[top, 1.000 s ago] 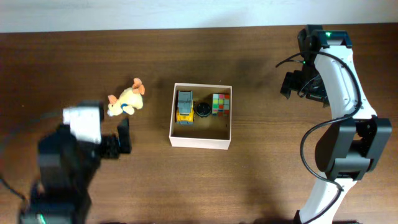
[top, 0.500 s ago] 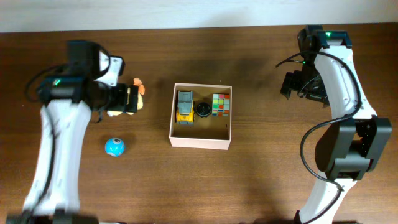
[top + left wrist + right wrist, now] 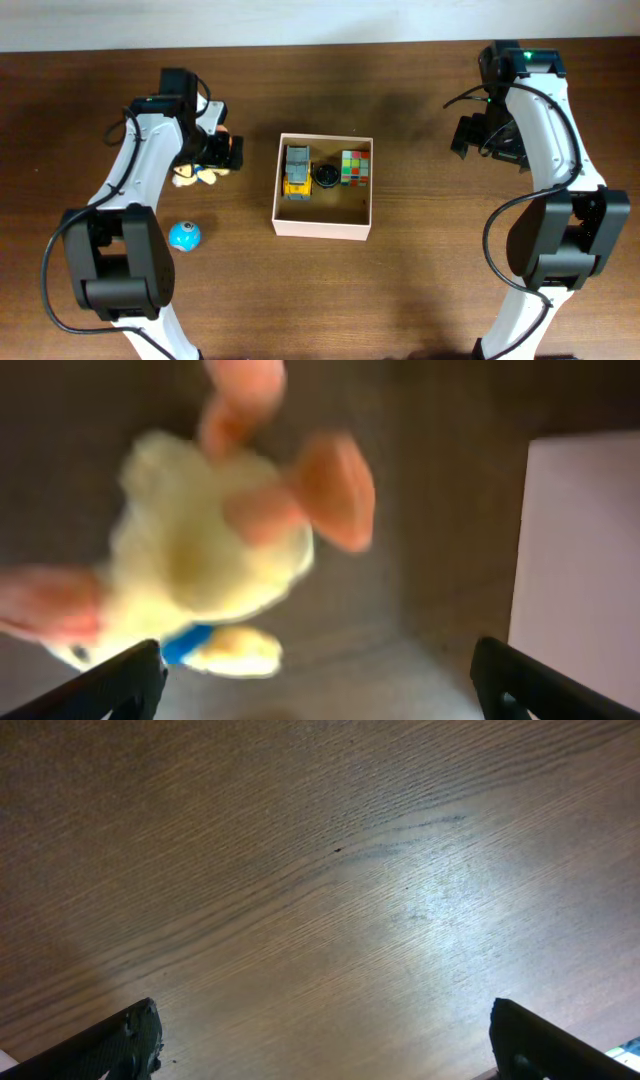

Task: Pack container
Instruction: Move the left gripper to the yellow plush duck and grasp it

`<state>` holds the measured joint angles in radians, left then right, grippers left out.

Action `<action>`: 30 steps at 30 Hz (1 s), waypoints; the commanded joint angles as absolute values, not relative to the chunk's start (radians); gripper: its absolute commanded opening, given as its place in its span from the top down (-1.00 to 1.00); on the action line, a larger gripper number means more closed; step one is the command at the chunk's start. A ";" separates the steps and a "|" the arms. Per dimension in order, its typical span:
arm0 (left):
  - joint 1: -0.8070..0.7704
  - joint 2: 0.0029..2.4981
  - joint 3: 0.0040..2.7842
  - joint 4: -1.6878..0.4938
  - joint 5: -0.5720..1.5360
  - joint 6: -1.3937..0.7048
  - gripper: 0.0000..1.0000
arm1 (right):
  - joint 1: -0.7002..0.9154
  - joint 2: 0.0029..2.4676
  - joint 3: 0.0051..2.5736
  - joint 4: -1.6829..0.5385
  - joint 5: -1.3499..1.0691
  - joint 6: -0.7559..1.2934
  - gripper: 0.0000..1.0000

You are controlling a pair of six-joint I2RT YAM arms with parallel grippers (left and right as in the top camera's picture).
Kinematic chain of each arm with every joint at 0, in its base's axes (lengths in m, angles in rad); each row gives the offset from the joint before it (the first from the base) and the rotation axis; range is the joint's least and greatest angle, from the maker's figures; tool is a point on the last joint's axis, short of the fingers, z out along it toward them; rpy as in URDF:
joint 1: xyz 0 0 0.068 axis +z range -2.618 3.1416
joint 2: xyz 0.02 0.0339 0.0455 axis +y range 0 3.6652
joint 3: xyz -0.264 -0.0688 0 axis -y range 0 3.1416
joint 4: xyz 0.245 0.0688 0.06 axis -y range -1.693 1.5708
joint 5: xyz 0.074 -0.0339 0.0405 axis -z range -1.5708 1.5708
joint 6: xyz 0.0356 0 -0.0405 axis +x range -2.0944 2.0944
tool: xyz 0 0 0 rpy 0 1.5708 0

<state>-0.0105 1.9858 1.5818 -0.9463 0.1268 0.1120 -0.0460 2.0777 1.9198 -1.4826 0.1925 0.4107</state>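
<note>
Container (image 3: 320, 228) sits upright at centre of desk (image 3: 420, 290). Along its far wall, side by side: toy truck (image 3: 296, 171), black round item (image 3: 326, 176), colour cube (image 3: 355, 167). Left end effector (image 3: 222, 153) is spread wide and empty over plush toy (image 3: 195, 173), on the container's left-edge side. Right end effector (image 3: 475, 140) is wide and empty, near the far right corner.

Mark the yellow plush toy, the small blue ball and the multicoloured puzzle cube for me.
Yellow plush toy (image 3: 200, 560): left wrist view, on its body.
Small blue ball (image 3: 184, 236): overhead view, on its top.
Multicoloured puzzle cube (image 3: 355, 167): overhead view, on its top face.
</note>
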 commanded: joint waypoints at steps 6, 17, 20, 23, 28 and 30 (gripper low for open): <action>-0.006 1.970 1.599 -0.867 -0.071 0.128 -0.99 | -0.046 2.075 1.918 -1.480 0.191 0.408 -0.98; -0.006 1.975 1.599 -0.799 -0.120 0.231 -0.99 | -0.046 2.075 1.918 -1.480 0.191 0.408 -0.98; -0.006 1.986 1.598 -0.797 -0.114 0.231 -0.99 | -0.046 2.075 1.918 -1.480 0.191 0.408 -0.98; -0.006 2.013 1.598 -0.800 -0.089 0.231 -0.99 | -0.046 2.075 1.918 -1.480 0.191 0.408 -0.98; -0.014 2.068 1.598 -0.808 -0.058 0.234 -0.98 | -0.046 2.075 1.918 -1.480 0.191 0.408 -0.98; -0.020 2.090 1.598 -0.807 -0.038 0.234 -0.99 | -0.046 2.075 1.918 -1.480 0.191 0.408 -0.98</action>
